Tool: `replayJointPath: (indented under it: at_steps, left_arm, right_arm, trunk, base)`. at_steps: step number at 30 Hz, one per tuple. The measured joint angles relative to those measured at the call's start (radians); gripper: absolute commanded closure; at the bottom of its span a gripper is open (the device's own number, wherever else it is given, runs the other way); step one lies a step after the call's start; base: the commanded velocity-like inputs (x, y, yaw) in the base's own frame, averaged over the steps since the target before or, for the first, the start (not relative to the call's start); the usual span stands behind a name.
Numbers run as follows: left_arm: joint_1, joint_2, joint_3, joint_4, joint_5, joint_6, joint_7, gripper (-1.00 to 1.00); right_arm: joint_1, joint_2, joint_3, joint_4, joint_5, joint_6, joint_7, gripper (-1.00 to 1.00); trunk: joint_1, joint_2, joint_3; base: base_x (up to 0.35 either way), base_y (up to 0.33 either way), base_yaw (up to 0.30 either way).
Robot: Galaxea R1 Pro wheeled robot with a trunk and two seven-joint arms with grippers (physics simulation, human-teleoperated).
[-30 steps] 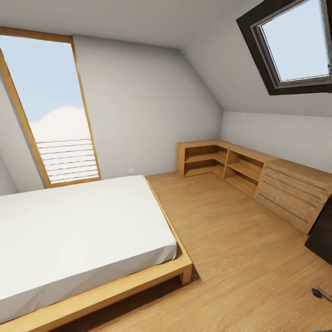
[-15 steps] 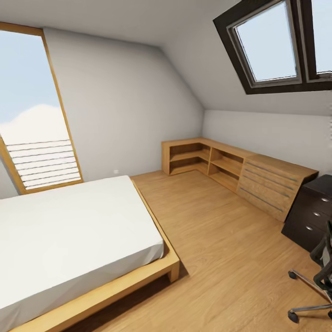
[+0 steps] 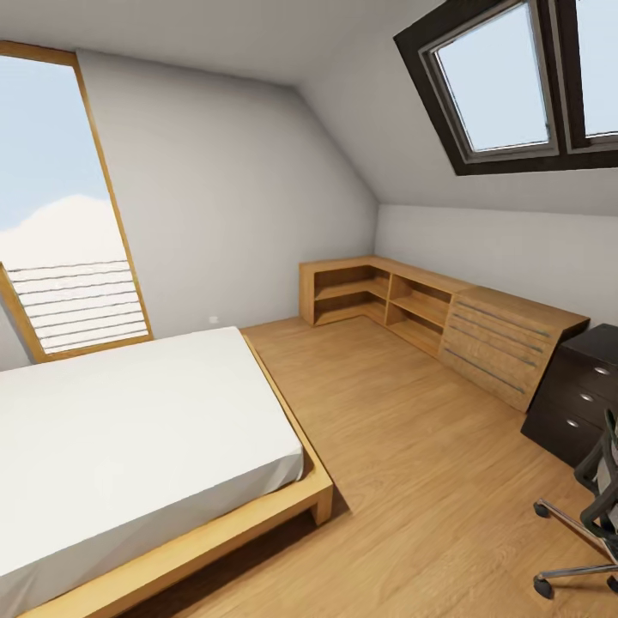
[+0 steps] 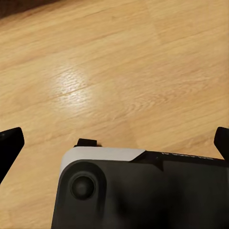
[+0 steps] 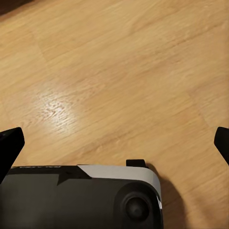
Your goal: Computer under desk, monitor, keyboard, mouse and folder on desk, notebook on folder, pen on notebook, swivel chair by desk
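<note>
At the right edge of the head view stands the desk's dark drawer unit [image 3: 577, 396] with round silver knobs. In front of it, part of the swivel chair [image 3: 601, 493] shows: a black armrest and chrome legs on castors. The computer, monitor, keyboard, mouse, folder, notebook and pen are out of view. My left gripper [image 4: 114, 142] is open over bare wooden floor, its dark fingertips [image 4: 9, 145] far apart. My right gripper [image 5: 114, 143] is also open above the floor, holding nothing.
A low bed [image 3: 146, 446] with a white mattress and wooden frame fills the left. A wooden shelf unit [image 3: 378, 296] and a light wooden chest [image 3: 506, 339] with bar handles line the far right wall. Open wooden floor [image 3: 412, 463] lies between the bed and the chair.
The camera has turned right over the last second, bringing the dark drawers and the chair into view. In the last half second the picture barely shifted.
</note>
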State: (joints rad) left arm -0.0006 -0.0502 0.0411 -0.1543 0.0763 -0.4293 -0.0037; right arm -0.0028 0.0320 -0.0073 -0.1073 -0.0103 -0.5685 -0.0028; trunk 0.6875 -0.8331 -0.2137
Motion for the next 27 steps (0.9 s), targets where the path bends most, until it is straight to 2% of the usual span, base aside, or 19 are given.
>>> replayJointPath:
  at_steps: [15, 27]
  left_arm:
    - [0.0, 0.0, 0.0, 0.0, 0.0, 0.0, 0.0, -1.0]
    - [0.0, 0.0, 0.0, 0.0, 0.0, 0.0, 0.0, -1.0]
  right_arm:
    - [0.0, 0.0, 0.0, 0.0, 0.001, 0.009, 0.0, -1.0]
    - [0.0, 0.0, -0.001, 0.0, -0.001, 0.002, 0.0, -1.0]
  trunk:
    - [0.0, 0.0, 0.0]
    - [0.0, 0.0, 0.0]
  base:
    - [0.0, 0.0, -0.093]
    - [0.0, 0.0, -0.227]
